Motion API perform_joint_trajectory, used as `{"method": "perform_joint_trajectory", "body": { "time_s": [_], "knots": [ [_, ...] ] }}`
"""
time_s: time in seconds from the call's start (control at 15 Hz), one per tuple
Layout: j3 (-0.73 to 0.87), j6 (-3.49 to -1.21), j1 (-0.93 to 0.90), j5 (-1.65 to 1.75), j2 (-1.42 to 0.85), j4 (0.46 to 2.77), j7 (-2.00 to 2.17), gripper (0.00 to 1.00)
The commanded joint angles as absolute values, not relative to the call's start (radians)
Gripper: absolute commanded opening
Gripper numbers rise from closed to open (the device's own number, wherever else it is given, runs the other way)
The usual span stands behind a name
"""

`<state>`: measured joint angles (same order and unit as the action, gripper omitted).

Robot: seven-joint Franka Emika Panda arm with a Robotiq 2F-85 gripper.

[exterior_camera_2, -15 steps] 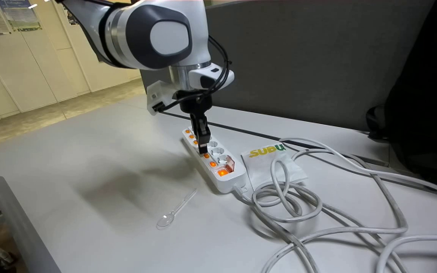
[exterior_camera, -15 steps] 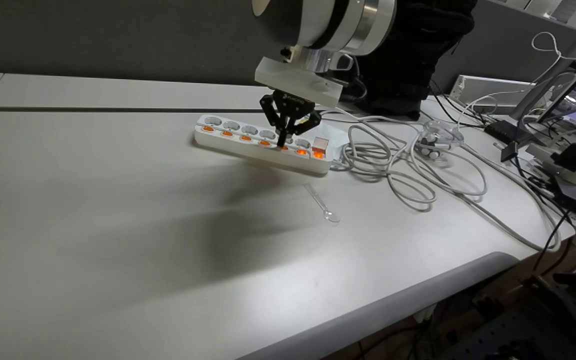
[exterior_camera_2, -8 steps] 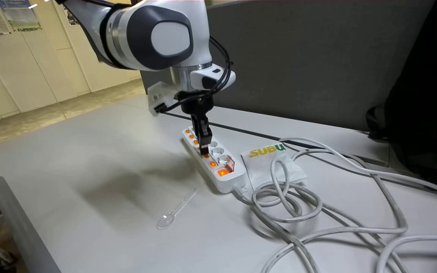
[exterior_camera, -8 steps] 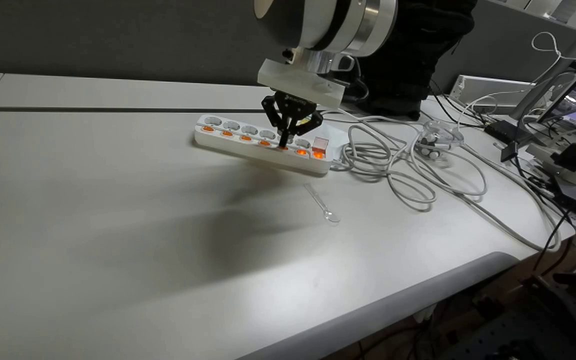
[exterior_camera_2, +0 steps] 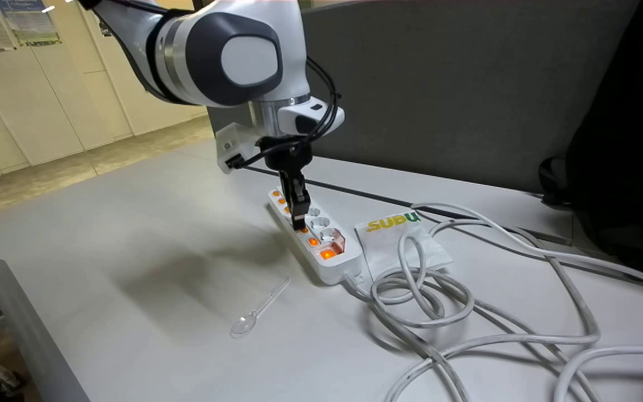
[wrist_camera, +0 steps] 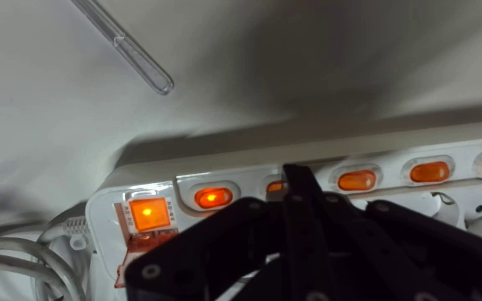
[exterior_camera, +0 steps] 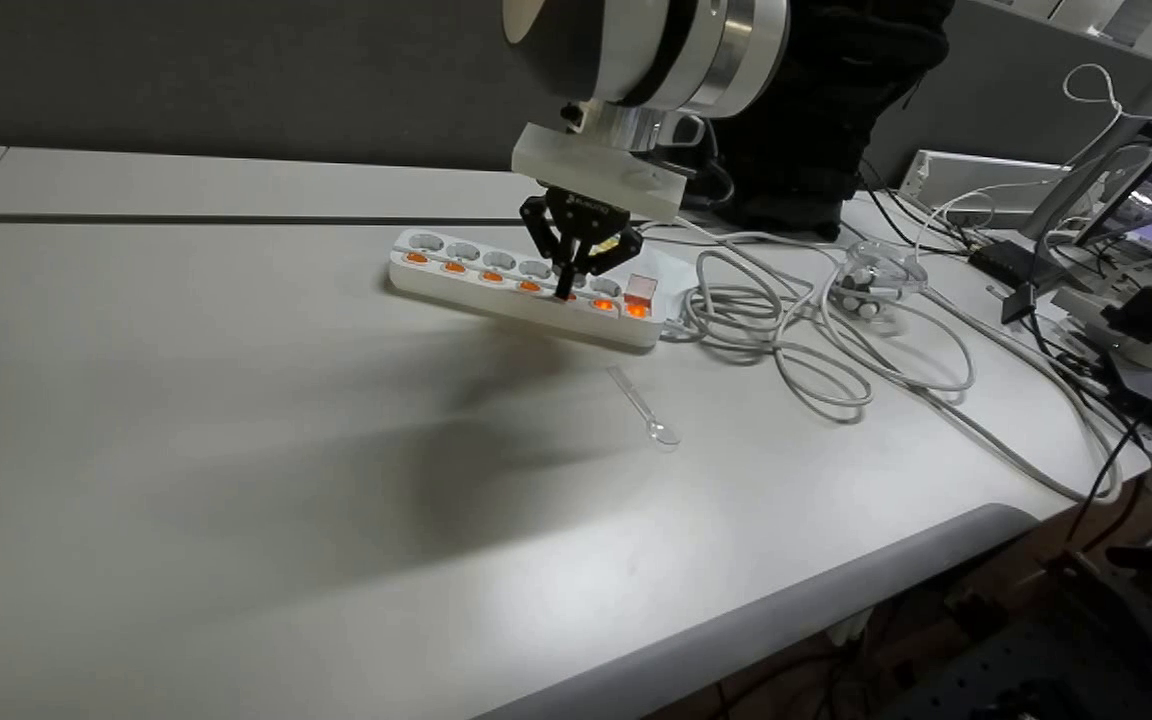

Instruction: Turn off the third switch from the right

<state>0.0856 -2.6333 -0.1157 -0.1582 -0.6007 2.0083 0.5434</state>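
Observation:
The white power strip [exterior_camera: 496, 300] lies on the table and shows in both exterior views [exterior_camera_2: 330, 274] and the wrist view [wrist_camera: 232, 157]. The third switch [wrist_camera: 275, 186], counted from the cable end, is orange; part of it is hidden behind my fingers. Its visible part shows no glow. It also peeks out beside my fingertips in one exterior view [exterior_camera: 572, 297] [exterior_camera_2: 305, 230]. My gripper [exterior_camera: 563, 293] [exterior_camera_2: 299, 226] [wrist_camera: 299, 168] is shut and empty, pointing down with its fingertips at this switch. I cannot tell whether they touch it. The second switch [wrist_camera: 212, 197] glows.
The square main switch [wrist_camera: 149, 214] glows under its raised red cover [wrist_camera: 147, 244]. A clear spoon [exterior_camera: 644, 405] [exterior_camera_2: 245, 322] lies before the strip. A coiled cable [exterior_camera: 786, 320] and a paper packet [exterior_camera_2: 388, 245] lie beside the cable end. A black backpack [exterior_camera: 816, 130] stands behind.
My gripper has moved down slightly, with a small shift sideways and back, at the third switch. It stays shut. The power strip and spoon have not moved.

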Motion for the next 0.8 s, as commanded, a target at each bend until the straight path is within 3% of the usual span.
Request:
{"method": "perform_joint_trajectory", "body": {
  "time_s": [0.0,0.73],
  "knots": [
    [0.102,-2.619,-0.129,-0.152,-0.621,1.989,0.550,0.00],
    [0.152,-2.534,-0.189,-0.090,-0.735,1.850,0.615,0.00]
  ]
}}
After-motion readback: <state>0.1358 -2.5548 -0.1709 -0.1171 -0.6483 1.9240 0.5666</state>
